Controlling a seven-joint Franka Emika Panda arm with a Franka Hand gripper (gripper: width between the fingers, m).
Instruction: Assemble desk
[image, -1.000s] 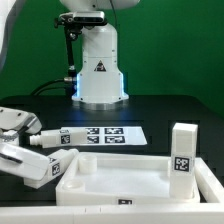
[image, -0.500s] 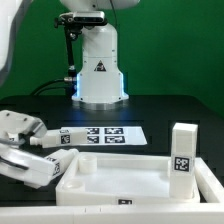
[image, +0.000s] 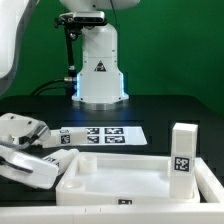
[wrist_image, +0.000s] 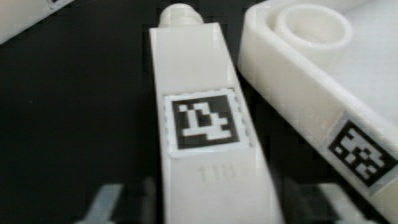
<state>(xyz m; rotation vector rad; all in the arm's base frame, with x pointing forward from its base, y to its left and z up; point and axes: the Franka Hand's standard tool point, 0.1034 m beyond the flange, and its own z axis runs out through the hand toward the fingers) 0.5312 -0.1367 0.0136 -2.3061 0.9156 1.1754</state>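
The desk top (image: 130, 178), a white tray with a raised rim, lies at the front of the table. One white leg (image: 183, 150) with a marker tag stands upright in its corner at the exterior view's right. A second leg (wrist_image: 199, 110) lies flat on the black table beside the top's rim (wrist_image: 329, 70), its tag facing up. My gripper (wrist_image: 217, 205) straddles this lying leg, and a dark gap shows between each finger (wrist_image: 107, 203) and the leg's sides. In the exterior view the gripper (image: 45, 160) is low at the left, against the top's left end.
The marker board (image: 100, 135) lies flat behind the desk top. The robot's white base (image: 100, 70) stands at the back centre. A round socket (wrist_image: 306, 18) shows in the desk top's corner near the lying leg's far end.
My gripper has dropped lower and shifted slightly toward the desk top's left end. Its fingers have drawn in toward the lying leg.
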